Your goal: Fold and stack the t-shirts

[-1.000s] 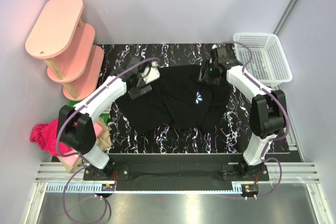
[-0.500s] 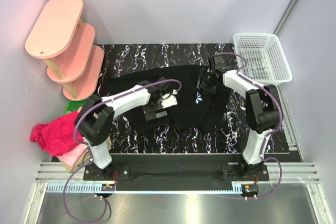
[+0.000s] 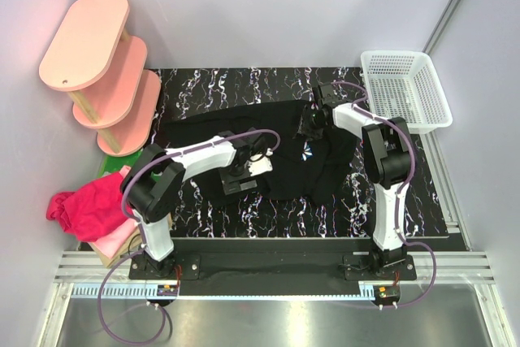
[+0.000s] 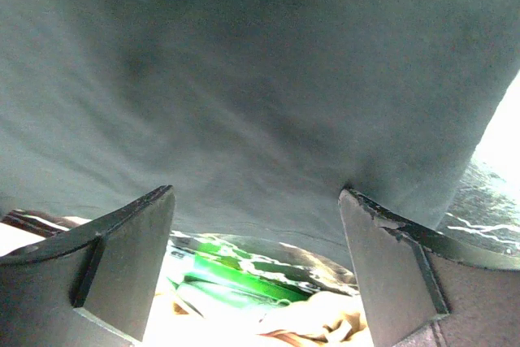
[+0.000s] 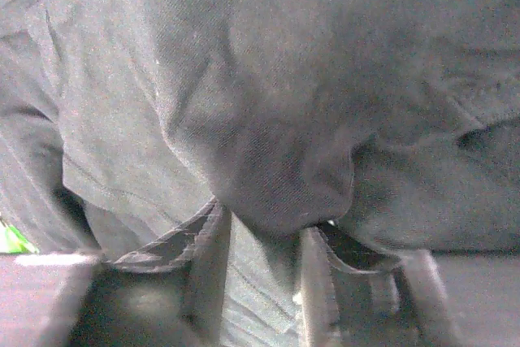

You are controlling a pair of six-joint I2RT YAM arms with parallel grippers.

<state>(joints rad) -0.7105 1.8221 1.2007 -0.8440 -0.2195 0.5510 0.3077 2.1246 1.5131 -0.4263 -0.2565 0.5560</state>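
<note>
In the top view, a magenta t-shirt [image 3: 81, 205] lies bunched at the lower left. The black t-shirt [image 3: 284, 175] is mid-frame on the marbled table [image 3: 203, 87]. It is crumpled and partly spread, with a small white daisy print [image 3: 307, 150] right of centre. Its long axis runs left to right, and I cannot tell which way the collar points. The left gripper [image 3: 240, 183] rests on the shirt's lower left with its jaws wide. The right gripper [image 3: 313, 123], at the shirt's upper right, has its jaws narrow, pinching a fold of cloth.
</note>
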